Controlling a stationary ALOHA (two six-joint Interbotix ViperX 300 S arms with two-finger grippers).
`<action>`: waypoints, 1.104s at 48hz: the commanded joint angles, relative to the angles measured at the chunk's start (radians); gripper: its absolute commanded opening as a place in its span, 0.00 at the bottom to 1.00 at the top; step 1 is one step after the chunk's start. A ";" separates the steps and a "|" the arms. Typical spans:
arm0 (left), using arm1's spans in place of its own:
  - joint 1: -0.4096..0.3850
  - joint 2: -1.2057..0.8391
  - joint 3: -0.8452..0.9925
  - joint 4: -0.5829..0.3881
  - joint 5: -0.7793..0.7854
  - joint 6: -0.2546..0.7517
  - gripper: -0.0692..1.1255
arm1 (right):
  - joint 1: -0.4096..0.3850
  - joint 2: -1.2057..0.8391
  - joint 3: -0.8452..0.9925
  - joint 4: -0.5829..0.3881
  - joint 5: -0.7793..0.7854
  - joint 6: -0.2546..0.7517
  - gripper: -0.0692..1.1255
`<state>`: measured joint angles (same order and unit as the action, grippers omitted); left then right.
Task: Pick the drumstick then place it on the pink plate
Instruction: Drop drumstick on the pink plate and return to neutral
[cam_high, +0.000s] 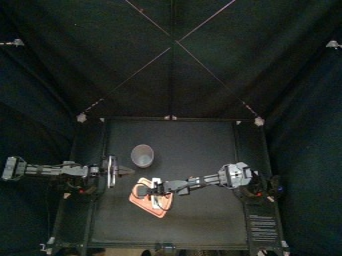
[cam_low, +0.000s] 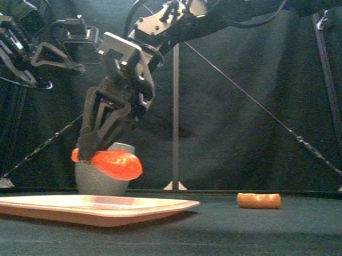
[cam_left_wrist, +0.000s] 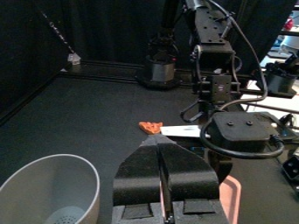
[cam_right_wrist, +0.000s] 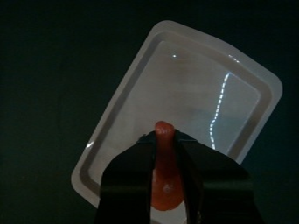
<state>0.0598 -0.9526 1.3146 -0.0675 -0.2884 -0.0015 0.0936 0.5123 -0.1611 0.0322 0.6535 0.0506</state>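
My right gripper (cam_low: 104, 142) is shut on an orange-red drumstick (cam_low: 107, 161) and holds it a little above the flat pink plate (cam_low: 94, 208). In the right wrist view the drumstick (cam_right_wrist: 163, 171) sits between the jaws with the plate (cam_right_wrist: 193, 87) spread out beneath it. From above, the right gripper (cam_high: 156, 186) hangs over the plate (cam_high: 150, 200), having reached in past the middle. My left gripper (cam_left_wrist: 162, 153) is shut and empty, resting at the table's left (cam_high: 118, 176) beside the plate.
A tall grey speckled cup (cam_high: 142, 154) stands just behind the plate, close to the left gripper (cam_left_wrist: 52, 188). A small orange-brown toy (cam_low: 259, 200) lies on the table to the right of the plate.
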 joint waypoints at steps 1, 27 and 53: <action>0.002 0.005 -0.011 -0.002 -0.003 0.000 0.05 | -0.002 -0.034 -0.029 -0.011 -0.005 0.005 0.56; 0.002 0.005 -0.009 -0.002 -0.003 -0.002 0.05 | 0.009 -0.120 0.060 -0.011 -0.095 0.017 0.72; 0.003 0.005 0.002 -0.002 -0.003 -0.002 0.05 | -0.025 -0.488 0.689 -0.026 -0.810 0.063 0.72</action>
<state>0.0598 -0.9526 1.3269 -0.0675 -0.2869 -0.0031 0.0890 0.1135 0.4648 0.0046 -0.0644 0.1135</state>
